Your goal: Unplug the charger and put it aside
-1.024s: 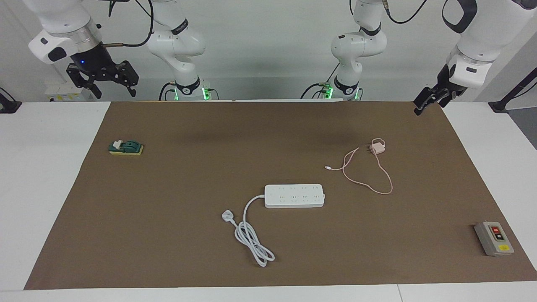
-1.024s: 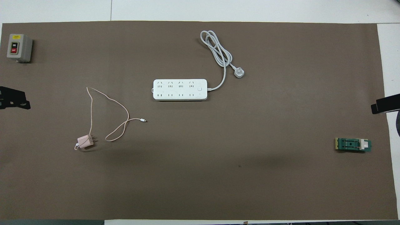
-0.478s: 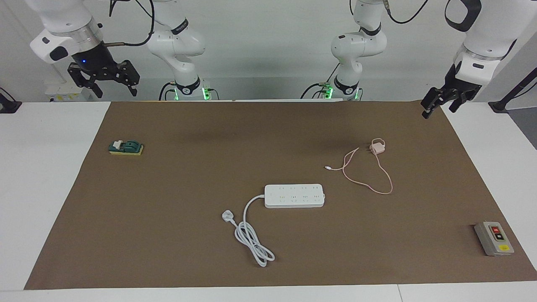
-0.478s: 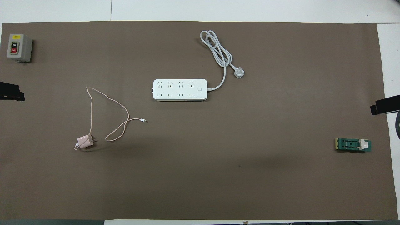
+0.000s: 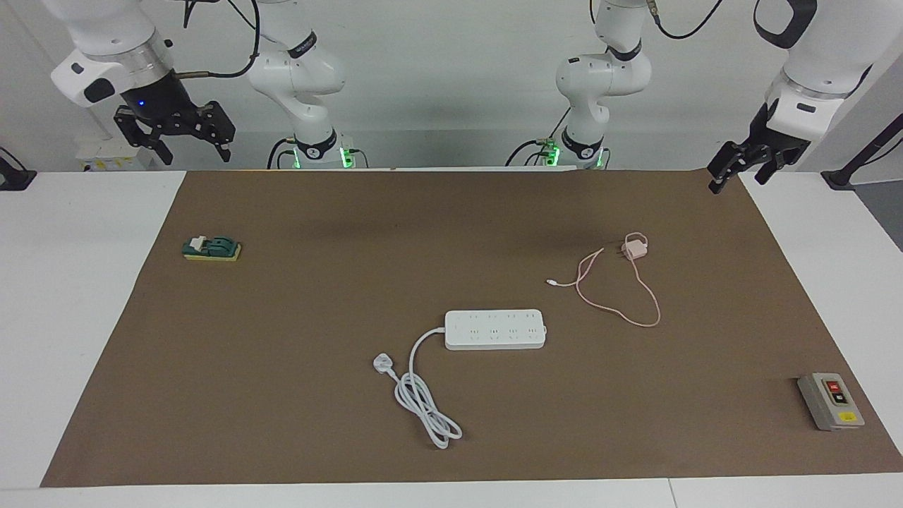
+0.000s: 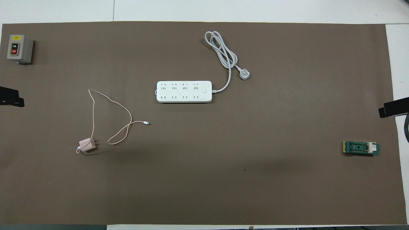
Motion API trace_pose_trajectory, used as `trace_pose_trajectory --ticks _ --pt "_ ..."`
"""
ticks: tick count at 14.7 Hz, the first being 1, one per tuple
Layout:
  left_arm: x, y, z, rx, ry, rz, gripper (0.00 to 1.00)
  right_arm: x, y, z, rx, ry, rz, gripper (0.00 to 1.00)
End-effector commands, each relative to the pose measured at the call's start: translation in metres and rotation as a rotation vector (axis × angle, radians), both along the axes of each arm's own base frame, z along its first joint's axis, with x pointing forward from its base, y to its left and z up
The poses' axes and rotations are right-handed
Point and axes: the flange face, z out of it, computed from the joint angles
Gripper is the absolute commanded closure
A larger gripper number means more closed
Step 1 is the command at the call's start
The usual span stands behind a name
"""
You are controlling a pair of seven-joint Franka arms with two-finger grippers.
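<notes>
Toward the left arm's end of the table [image 5: 451,212], the charger [image 5: 636,248] lies unplugged, well apart from the power strip [image 5: 495,329]. The left hand [image 5: 734,164] has been raised slightly since a second ago, holding nothing, its spread wide; the right hand [image 5: 176,134] waits spread wide. Task judged complete.

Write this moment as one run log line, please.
charger: unplugged, on mat, apart from power strip | left gripper: raised, empty | right gripper: open, raised, empty

Pink charger [image 5: 636,248] lies unplugged, apparently on its side, cable looped.
</notes>
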Motion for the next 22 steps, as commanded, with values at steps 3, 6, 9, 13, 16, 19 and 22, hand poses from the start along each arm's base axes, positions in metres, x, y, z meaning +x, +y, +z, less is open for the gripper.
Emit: trace_pose_trajectory --ticks 3,6,9,13,16,19,22 --pt "0.005 -0.021 0.003 -0.002 0.019 -0.053 0.00 -0.006 0.002 0.000 0.011 -0.019 -0.011 0.00" --pt "0.003 -0.030 0.001 -0.009 0.027 -0.085 0.00 -0.005 0.002 0.000 0.011 -0.018 -0.011 0.00" --pt "0.002 -0.034 0.000 -0.010 0.041 -0.114 0.00 -0.005 0.002 0.000 0.009 -0.018 -0.011 0.00" --pt "0.000 -0.035 0.002 -0.011 0.044 -0.177 0.00 -0.005 0.002 0.000 0.009 -0.018 -0.011 0.00" --pt "-0.001 -0.037 0.000 -0.011 0.043 -0.181 0.00 -0.005 0.002 0.000 0.009 -0.018 -0.009 0.00" --pt "0.000 -0.038 0.002 -0.061 0.032 -0.156 0.00 -0.006 0.002 0.000 0.005 -0.019 -0.010 0.00" --pt "-0.001 -0.038 0.002 -0.070 0.030 -0.154 0.00 -0.006 0.001 0.000 0.000 -0.019 -0.010 0.00"
